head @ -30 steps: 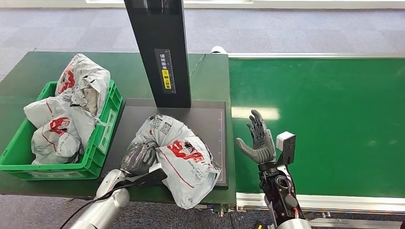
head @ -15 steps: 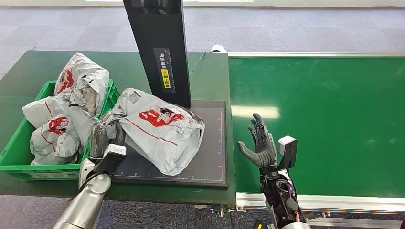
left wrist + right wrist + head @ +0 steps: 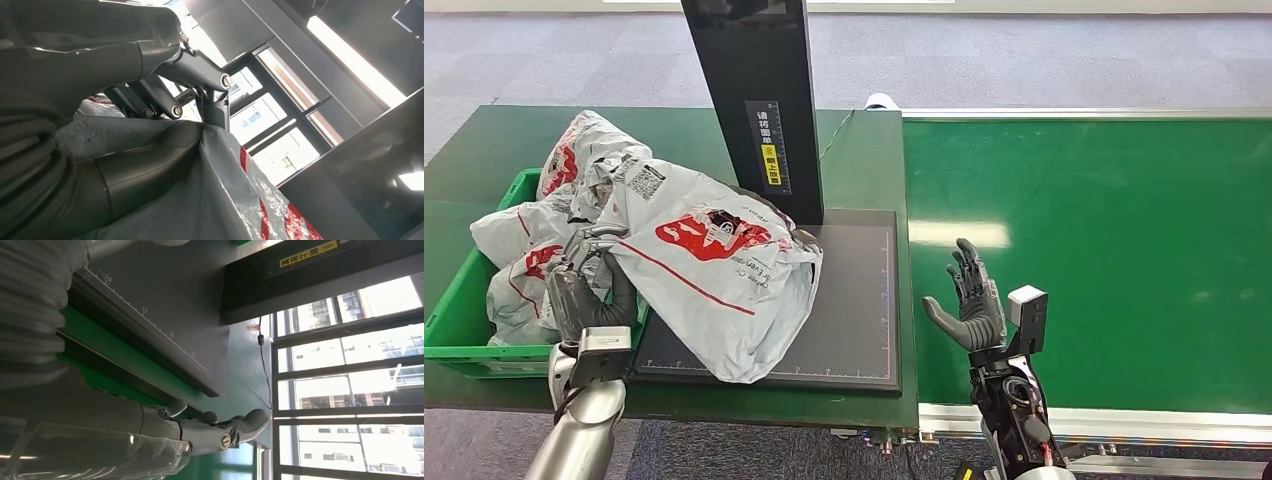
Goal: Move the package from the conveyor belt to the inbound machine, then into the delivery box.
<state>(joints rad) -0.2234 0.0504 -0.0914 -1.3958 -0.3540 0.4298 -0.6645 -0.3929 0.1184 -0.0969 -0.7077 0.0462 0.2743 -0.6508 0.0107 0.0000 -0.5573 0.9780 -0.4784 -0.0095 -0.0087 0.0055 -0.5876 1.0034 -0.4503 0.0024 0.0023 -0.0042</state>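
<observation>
Package (image 3: 714, 270): head view, grey mailer with red print, gripped at its edge by my left hand (image 3: 584, 295), draped from the green delivery box (image 3: 464, 330) rim across the inbound machine (image 3: 844, 300); my right hand (image 3: 969, 300) spread, holding nothing, over the conveyor belt (image 3: 1104, 250). Left wrist view: fingers (image 3: 200, 75) clamp the plastic. Right wrist view: fingers (image 3: 220, 432) extended, apart.

Table (image 3: 869, 160): box (image 3: 464, 290) at left end, holding bags (image 3: 529, 265); scan plate (image 3: 854, 300) just right of box, with column (image 3: 754, 100) standing at its rear edge.
Package (image 3: 714, 265): lies across left part of plate, its left end reaching over box rim.
Left hand (image 3: 584, 295): at package's left end, over box's near right corner, gripping the package.
Belt (image 3: 1104, 260): adjoins table on right.
Right hand (image 3: 969, 300): over belt's near left part, just right of plate, apart from package.
</observation>
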